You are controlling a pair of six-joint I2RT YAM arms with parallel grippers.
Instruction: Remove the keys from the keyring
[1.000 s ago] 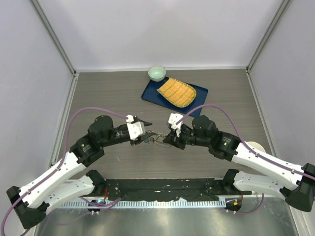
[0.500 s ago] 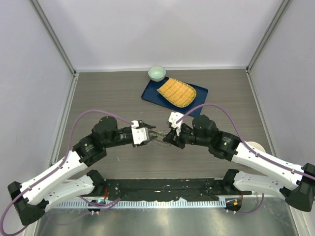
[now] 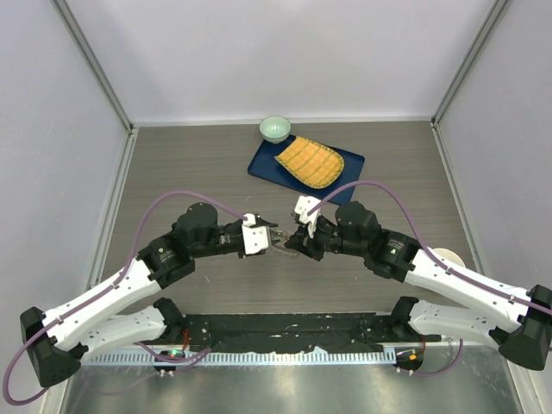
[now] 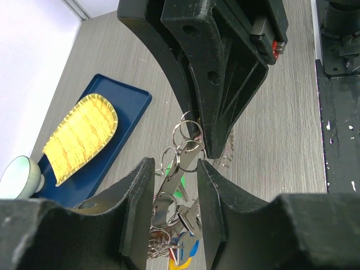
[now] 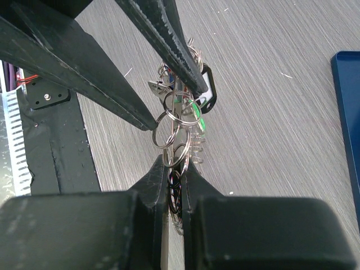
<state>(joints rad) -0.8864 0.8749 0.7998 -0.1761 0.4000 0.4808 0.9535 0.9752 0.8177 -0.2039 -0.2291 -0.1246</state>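
The keyring point(image 5: 179, 154) shows as a cluster of linked metal rings, held above the table. My right gripper point(image 5: 175, 163) is shut on it, its pads pinching the rings. The keys point(image 4: 169, 183) hang from the rings: silvery ones, plus green, blue and yellow heads point(image 4: 185, 250). My left gripper point(image 4: 175, 166) is open, with its jaws either side of the hanging keys and a gap showing. In the top view the left gripper point(image 3: 274, 241) and right gripper point(image 3: 291, 246) meet tip to tip over the bunch point(image 3: 281, 247). A black fob point(image 5: 205, 87) hangs there too.
A blue tray point(image 3: 263, 166) carrying a yellow woven mat point(image 3: 310, 161) lies behind the grippers, with a pale green bowl point(image 3: 275, 128) at its far corner. A white round object point(image 3: 447, 256) sits by the right arm. The black base plate point(image 3: 293, 328) lines the near edge.
My left arm has swung right and its fingers have come in around the hanging keys. The right gripper has kept its grip and place.
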